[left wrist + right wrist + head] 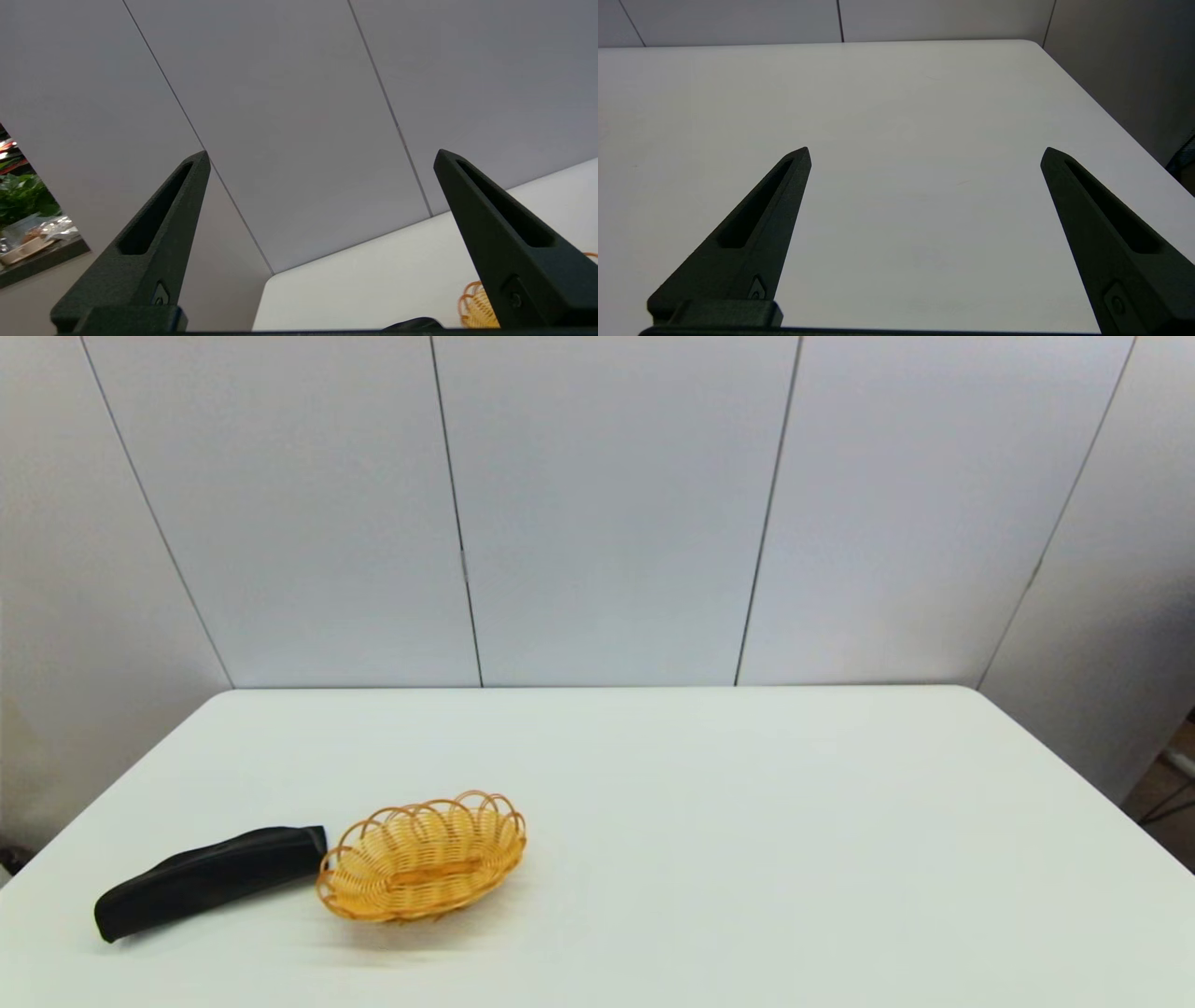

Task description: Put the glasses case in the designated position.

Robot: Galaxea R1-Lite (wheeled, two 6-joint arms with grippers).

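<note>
White table, grey panelled wall behind.

Left gripper: fingers spread wide, nothing between them, raised and aimed mostly at the wall, with the table's left part low in its view. Out of the head view. Just past one finger, a sliver of the basket and a dark hump at the frame's edge (probably the case, too little showing to be sure).

Right gripper: fingers likewise wide apart, gripping nothing, over bare table on the right side. Also out of the head view.

Case: flat on the table near the front left corner, outside the basket. Long axis running left to right, slightly slanted; left end nearer the front edge, squared right end farther back, touching or nearly touching the basket's left rim (contact hard to judge). Basket upright, oval, nothing in it.
</note>
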